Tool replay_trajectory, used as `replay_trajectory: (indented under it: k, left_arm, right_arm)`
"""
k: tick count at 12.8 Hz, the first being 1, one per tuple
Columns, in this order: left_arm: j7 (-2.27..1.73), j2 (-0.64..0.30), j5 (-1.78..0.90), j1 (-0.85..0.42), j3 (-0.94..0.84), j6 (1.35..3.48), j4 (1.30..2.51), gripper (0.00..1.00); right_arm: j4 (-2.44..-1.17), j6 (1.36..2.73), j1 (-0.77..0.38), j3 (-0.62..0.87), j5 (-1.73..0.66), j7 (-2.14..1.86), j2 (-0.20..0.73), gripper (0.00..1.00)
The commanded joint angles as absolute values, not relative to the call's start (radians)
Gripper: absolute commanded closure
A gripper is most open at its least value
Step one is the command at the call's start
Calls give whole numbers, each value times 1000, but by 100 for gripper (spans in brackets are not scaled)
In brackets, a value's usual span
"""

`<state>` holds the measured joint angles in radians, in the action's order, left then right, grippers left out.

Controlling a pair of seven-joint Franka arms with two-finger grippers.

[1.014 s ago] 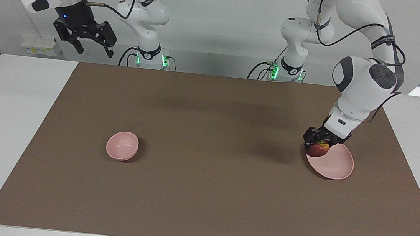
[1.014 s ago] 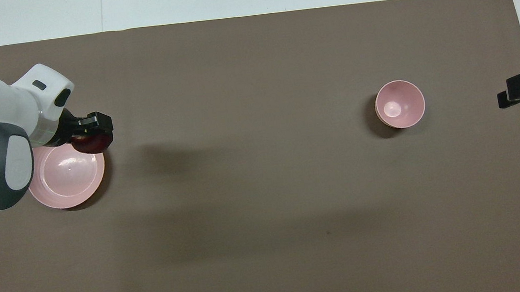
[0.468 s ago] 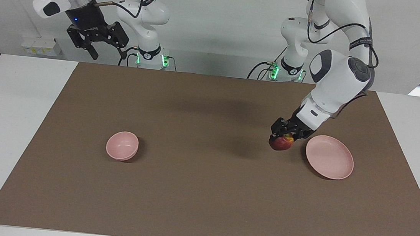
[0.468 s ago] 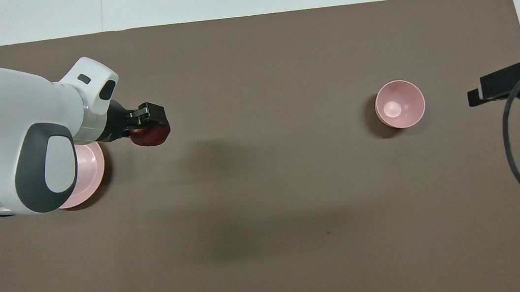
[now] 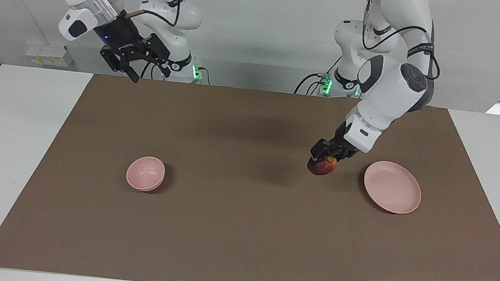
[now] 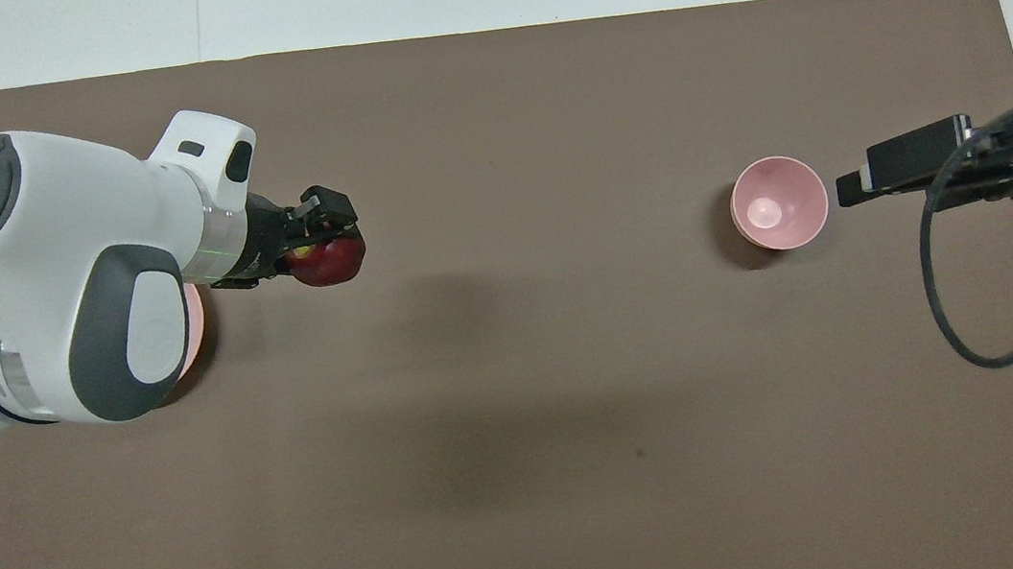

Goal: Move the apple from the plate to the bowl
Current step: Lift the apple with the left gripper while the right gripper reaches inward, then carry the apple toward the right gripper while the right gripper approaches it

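Left gripper [image 5: 323,158] clamped on the apple [image 5: 322,166], held over bare brown mat [image 5: 241,231] just beside the plate [image 5: 392,187], toward the bowl [image 5: 145,173] that sits well apart at the right arm's end. Right gripper [image 5: 134,63] hangs high over the mat's edge by its base, fingers spread, holding nothing. Mat covers most of a white table [image 5: 7,135]; plain white wall [image 5: 260,31] above, cables trailing from both arms.

mat [image 5: 241,231]: matt brown, paper-like | plate [image 5: 398,194], bowl [image 5: 143,176]: smooth, slightly shiny pink | apple [image 5: 322,166]: glossy
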<state>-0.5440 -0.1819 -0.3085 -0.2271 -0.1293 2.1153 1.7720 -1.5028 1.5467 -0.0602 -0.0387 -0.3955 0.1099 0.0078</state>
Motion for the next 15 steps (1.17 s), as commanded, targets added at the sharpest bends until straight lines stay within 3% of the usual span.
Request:
replay_trajectory:
  k: [1, 7, 10, 15]
  left_arm:
    - [-763, -158, -322, -253, -132, 2112, 1761, 100]
    - [-1165, -137, -388, -253, -193, 2102, 1732, 100]
    - [-1190, -140, -619, -241, -184, 2068, 1691, 100]
    - [-1193, -137, -745, -222, -178, 2002, 1680, 100]
  right_arm:
    - [-1566, 1617, -89, -35, -442, 100, -14, 0]
    - [-1657, 1716, -115, -35, -681, 71, -14, 0]
    - [-1755, 1776, -129, -34, -826, 3, -31, 0]
    - [-1839, 1894, -222, -34, -915, -125, -64, 0]
